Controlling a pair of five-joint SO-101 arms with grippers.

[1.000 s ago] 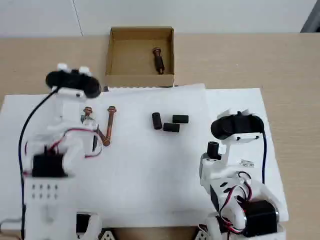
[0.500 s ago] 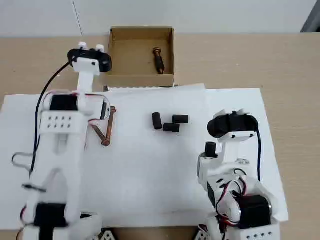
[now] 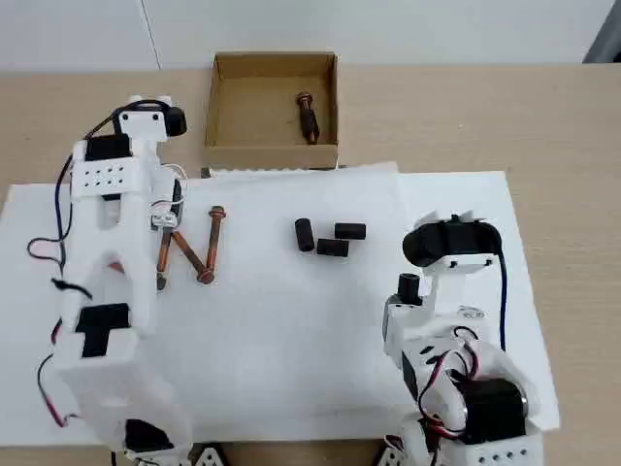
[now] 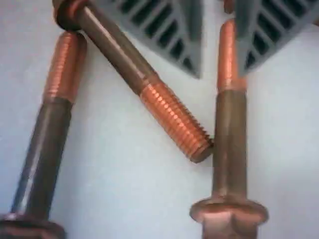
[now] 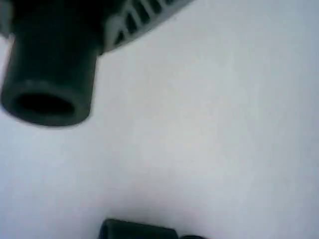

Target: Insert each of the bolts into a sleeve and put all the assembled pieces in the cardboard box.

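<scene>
White sheet (image 3: 291,330), cardboard box (image 3: 252,112) on table (image 3: 563,126); wall (image 3: 437,29) behind.

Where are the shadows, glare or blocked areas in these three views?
High view: even light, no glare on the white sheet, only faint shadows by the arms; the left arm covers part of the bolts. Left wrist view: the bolts' threads catch bright highlights, with faint shadows beneath them. Right wrist view: the sleeve darkens the sheet under it.
</scene>
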